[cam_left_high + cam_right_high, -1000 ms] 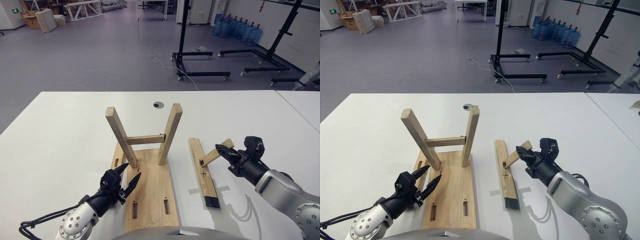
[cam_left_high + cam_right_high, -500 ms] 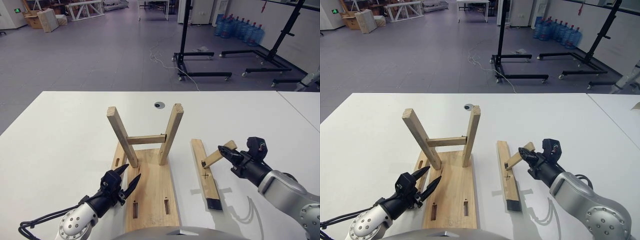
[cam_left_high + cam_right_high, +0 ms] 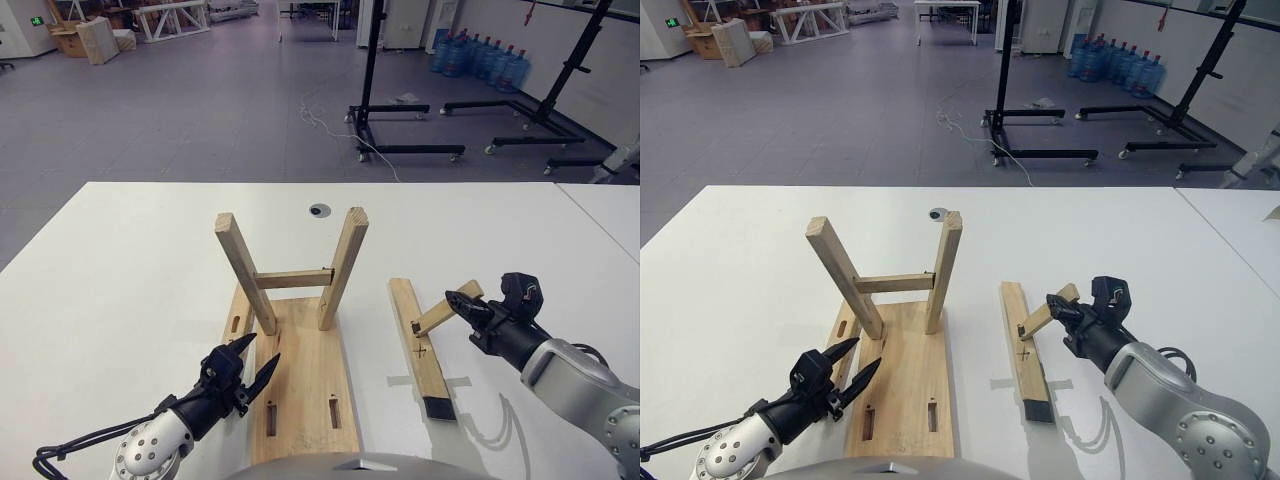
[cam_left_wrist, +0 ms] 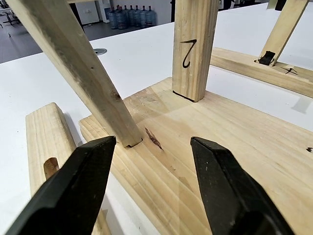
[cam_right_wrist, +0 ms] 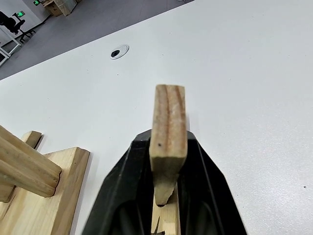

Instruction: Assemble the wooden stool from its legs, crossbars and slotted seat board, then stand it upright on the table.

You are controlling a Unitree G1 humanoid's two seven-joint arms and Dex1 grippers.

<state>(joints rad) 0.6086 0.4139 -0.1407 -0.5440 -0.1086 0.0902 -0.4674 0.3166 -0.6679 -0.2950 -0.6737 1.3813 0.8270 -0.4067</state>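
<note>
right jaws grip crossbar [image 3: 440, 314], slanting up toward right edge of bench [image 3: 130, 260] | left jaws wide over seat board [image 3: 305, 370]

The white table [image 3: 120, 260] carries the slotted seat board [image 3: 305, 395], lying flat. A loose leg [image 3: 420, 345] lies at its 3 o'clock and a second leg [image 3: 238, 315] just beside at 9 (partly hidden). A round grommet [image 3: 319, 210] sits at 12.

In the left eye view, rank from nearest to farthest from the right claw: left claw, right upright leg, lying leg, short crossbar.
1. short crossbar: held in the right claw.
2. lying leg: beside it, left.
3. right upright leg: mid-table, on the seat board.
4. left claw: far left, near edge.
</note>
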